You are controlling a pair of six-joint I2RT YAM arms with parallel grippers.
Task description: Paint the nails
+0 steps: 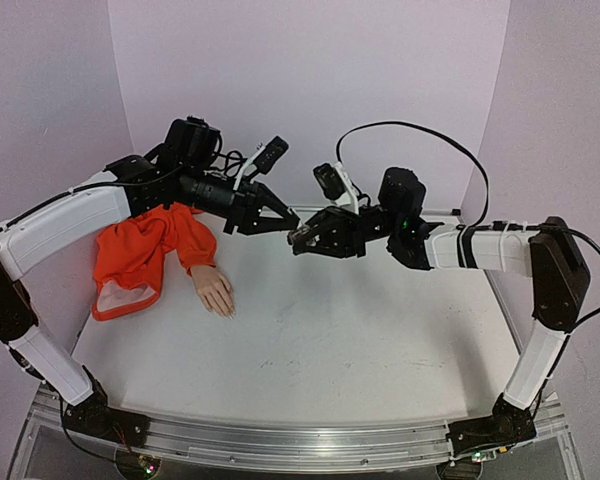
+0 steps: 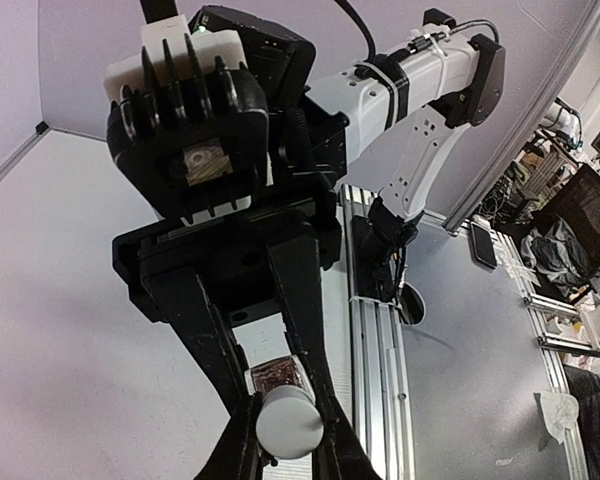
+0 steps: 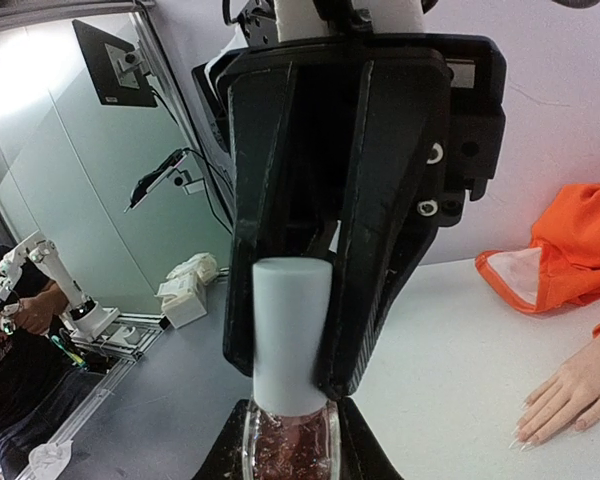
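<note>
Left end effector point(image 2: 285, 445) pinches the pale cap point(image 3: 291, 320); right end effector point(image 3: 290, 458) pinches the glass bottle point(image 2: 275, 378), aloft mid-frame. Nails point(image 1: 227, 309) rest on the counter point(image 1: 380, 340), left of centre. Advise: hold bottle steady, twist cap squarely, lift straight.

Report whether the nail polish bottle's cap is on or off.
On: the pale cap sits flush on the glass bottle, no gap or brush showing. Whether it is loosened, cannot tell.
</note>
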